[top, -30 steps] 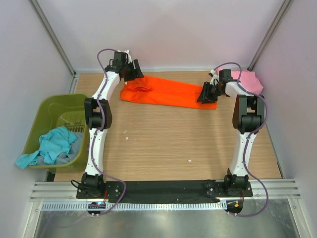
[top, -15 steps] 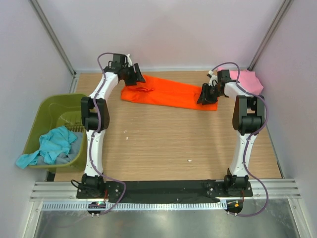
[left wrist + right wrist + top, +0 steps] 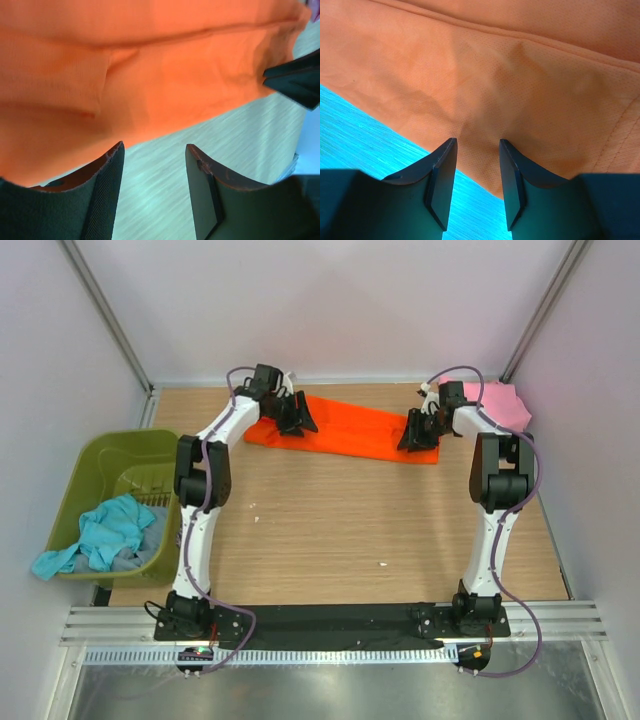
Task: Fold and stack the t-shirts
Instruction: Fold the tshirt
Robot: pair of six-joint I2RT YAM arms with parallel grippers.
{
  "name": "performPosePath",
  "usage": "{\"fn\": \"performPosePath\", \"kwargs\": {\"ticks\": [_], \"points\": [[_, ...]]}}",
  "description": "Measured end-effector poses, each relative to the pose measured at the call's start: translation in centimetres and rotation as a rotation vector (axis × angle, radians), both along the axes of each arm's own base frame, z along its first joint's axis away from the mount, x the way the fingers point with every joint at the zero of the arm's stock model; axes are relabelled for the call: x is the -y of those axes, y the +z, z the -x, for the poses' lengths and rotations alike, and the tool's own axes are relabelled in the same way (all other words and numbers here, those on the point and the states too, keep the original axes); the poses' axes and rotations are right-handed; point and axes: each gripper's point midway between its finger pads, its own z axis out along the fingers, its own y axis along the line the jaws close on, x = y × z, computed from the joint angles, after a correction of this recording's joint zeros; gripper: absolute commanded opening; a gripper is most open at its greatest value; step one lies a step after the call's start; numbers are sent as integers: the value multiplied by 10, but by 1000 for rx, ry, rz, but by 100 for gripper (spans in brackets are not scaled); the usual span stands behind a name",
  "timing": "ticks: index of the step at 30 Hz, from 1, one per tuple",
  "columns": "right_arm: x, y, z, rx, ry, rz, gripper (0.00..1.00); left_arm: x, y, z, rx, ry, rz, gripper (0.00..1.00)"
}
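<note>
Table (image 3: 320,530): wooden top; the tub stands at its left edge.
Tub (image 3: 80,465): olive-green plastic; holds one grey-blue t-shirt and one teal t-shirt (image 3: 105,532), with one end draped over the near-left rim.
Orange t-shirt (image 3: 360,430): long flat strip at the far side, between both grippers.
Pink t-shirt (image 3: 508,405): far right corner, behind the right arm.
Left arm: extended far and angled inward; left gripper (image 3: 298,418) at the strip's left end, fingers spread, nothing between.
Right arm: extended far; right gripper (image 3: 415,433) at the strip's right end, fingers parted, tips at the cloth's edge.
Count: four t-shirts, one tub.

free: table (image 3: 330,520) centre and near | blocked: orange t-shirt (image 3: 360,430) across far strip, pink t-shirt (image 3: 505,402) far right, tub (image 3: 105,452) at left edge
</note>
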Motion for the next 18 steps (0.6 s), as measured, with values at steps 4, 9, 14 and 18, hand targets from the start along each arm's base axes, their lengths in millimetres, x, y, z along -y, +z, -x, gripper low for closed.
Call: {"fn": "performPosePath", "kwargs": {"ticks": [4, 9, 14, 18], "points": [[-1, 0, 5, -1, 2, -5, 45, 3, 11, -31, 99, 8, -7, 56], [-2, -1, 14, -12, 6, -10, 45, -12, 14, -83, 257, 67, -75, 56], [-1, -1, 17, -14, 11, -5, 46, -32, 5, -130, 423, 126, -202, 57], [1, -1, 22, -20, 13, 6, 46, -41, 15, -139, 491, 120, -266, 58]]}}
